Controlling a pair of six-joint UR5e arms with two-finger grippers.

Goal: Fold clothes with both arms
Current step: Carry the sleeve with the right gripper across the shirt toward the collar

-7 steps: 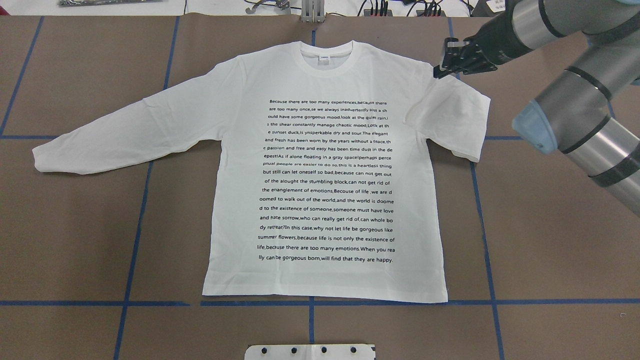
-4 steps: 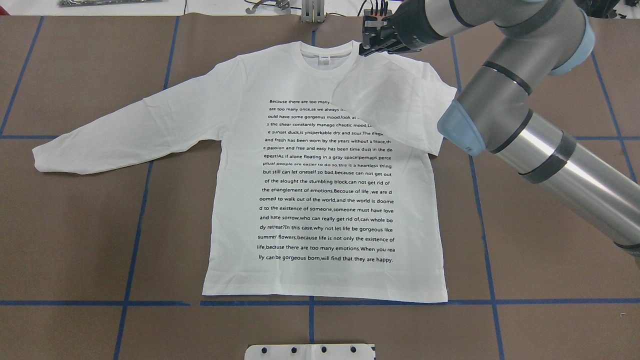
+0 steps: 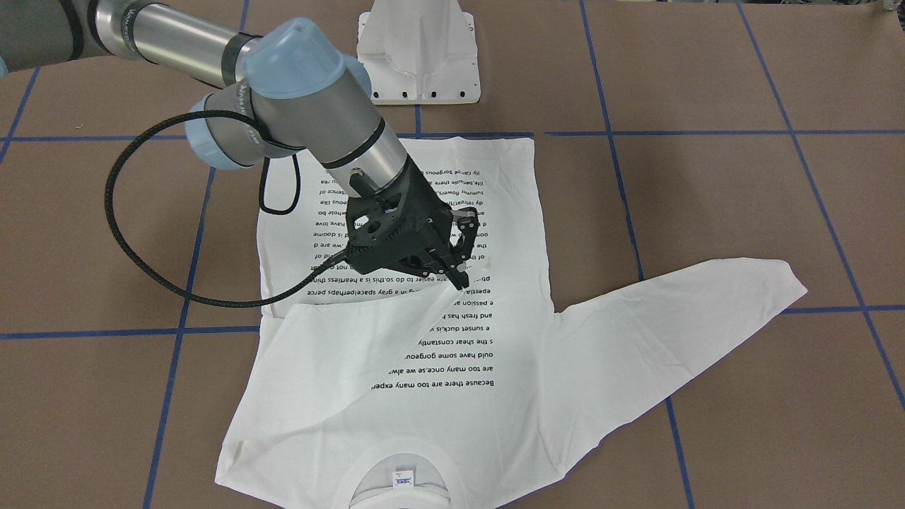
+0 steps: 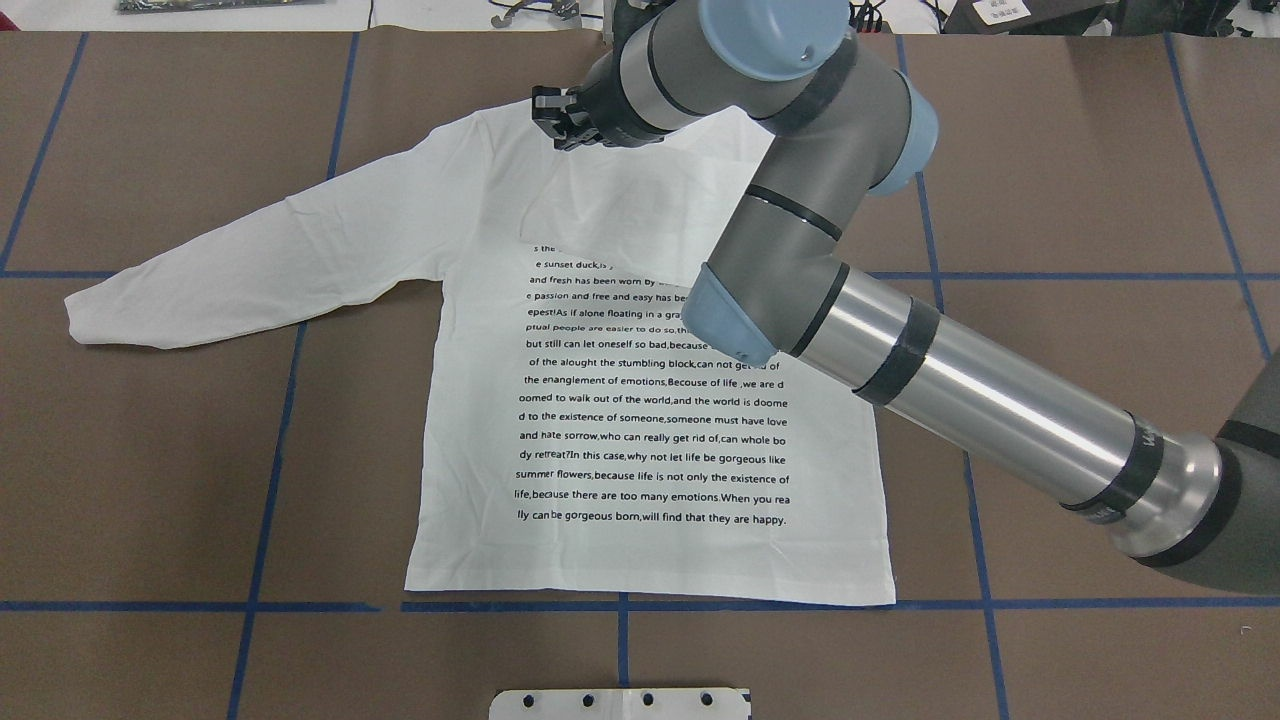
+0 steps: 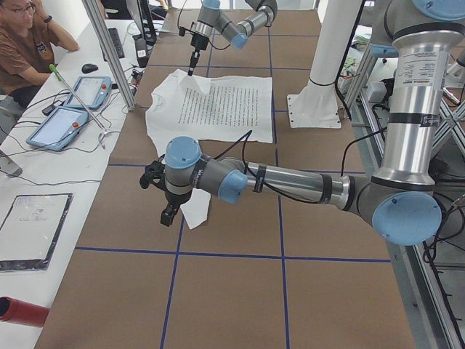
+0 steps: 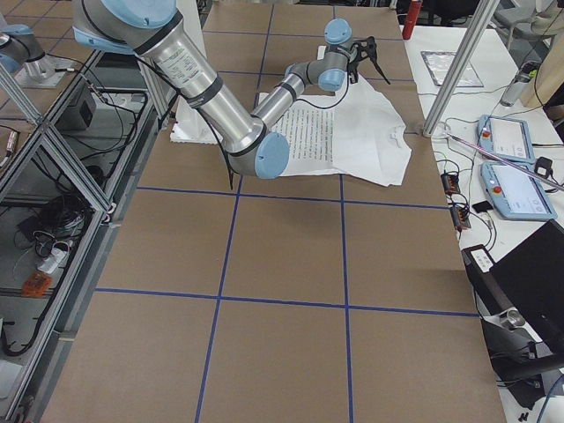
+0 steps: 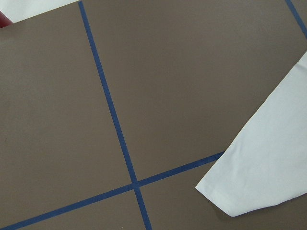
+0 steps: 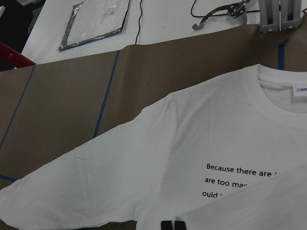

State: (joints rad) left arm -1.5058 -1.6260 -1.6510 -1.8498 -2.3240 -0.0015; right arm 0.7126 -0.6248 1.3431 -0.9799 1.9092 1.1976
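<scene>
The white long-sleeved T-shirt point(image 4: 650, 430) lies flat, printed side up, on the brown table. My right gripper point(image 4: 556, 118) is shut on the end of the shirt's right sleeve and holds it above the opposite shoulder. The sleeve flap point(image 4: 620, 210) drapes over the chest and the top lines of text. In the front-facing view the right gripper point(image 3: 458, 277) pinches a raised point of cloth. The other sleeve point(image 4: 200, 270) lies stretched out straight. My left gripper point(image 5: 167, 217) hangs by that sleeve's cuff point(image 7: 259, 177); it is open.
The white pedestal base point(image 3: 418, 49) stands at the table's near edge. Blue tape lines point(image 4: 270, 470) grid the brown surface. Beyond the far edge are cables and a metal bracket point(image 8: 225, 12). A seated person point(image 5: 25, 43) and tablets point(image 5: 62, 120) are at a side bench.
My right gripper has swept leftward from the shirt's right shoulder, past the collar, to the opposite shoulder, dragging the sleeve. The flap now hides more text.
</scene>
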